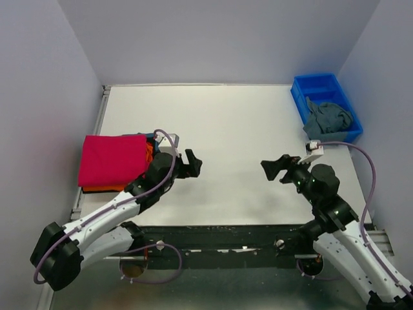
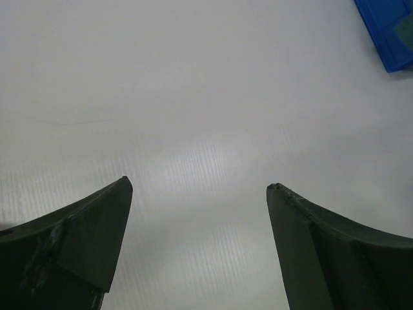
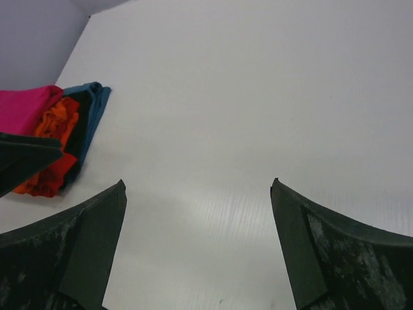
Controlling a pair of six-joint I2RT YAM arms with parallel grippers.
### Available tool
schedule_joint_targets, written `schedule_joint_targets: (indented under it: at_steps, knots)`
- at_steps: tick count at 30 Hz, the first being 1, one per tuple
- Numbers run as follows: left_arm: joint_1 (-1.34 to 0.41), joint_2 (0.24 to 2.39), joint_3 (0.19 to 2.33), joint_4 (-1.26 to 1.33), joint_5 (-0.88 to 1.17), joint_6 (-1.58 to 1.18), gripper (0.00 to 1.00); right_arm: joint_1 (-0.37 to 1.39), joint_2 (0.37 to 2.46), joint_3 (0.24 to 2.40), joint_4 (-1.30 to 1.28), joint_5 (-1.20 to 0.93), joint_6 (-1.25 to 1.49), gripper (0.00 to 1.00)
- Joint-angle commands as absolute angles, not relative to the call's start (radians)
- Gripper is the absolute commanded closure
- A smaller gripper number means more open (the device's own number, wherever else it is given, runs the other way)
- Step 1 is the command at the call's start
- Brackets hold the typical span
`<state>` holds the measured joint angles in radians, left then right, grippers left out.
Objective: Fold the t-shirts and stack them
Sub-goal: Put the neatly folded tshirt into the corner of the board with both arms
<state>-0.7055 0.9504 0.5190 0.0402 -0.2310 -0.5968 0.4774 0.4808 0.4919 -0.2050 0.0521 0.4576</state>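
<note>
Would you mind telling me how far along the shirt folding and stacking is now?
Done: a folded stack at the table's left edge, crimson-pink shirt on top, orange, red and blue edges showing beneath. In hand: nothing; the left tool and right tool hang open over the table. Left: the grey-blue shirt lies crumpled in the blue bin, unfolded.

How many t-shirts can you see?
6. Five stacked left on the table: pink on top, orange, red, blue and black beneath. One grey-blue tee lies crumpled in the blue bin. More may hide inside.
</note>
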Motion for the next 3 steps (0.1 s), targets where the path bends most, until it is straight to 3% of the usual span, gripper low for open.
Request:
schedule_joint_targets:
  at_steps: [1,3]
  knots:
    - [-0.710,0.942,0.491,0.156,-0.235,-0.551,0.01,0.477,0.427,0.476,-0.279,0.140,0.434,0.00]
    - [-0.713,0.948,0.485,0.167,-0.229,-0.546,0.01,0.477,0.416,0.474,-0.279,0.164,0.425,0.00]
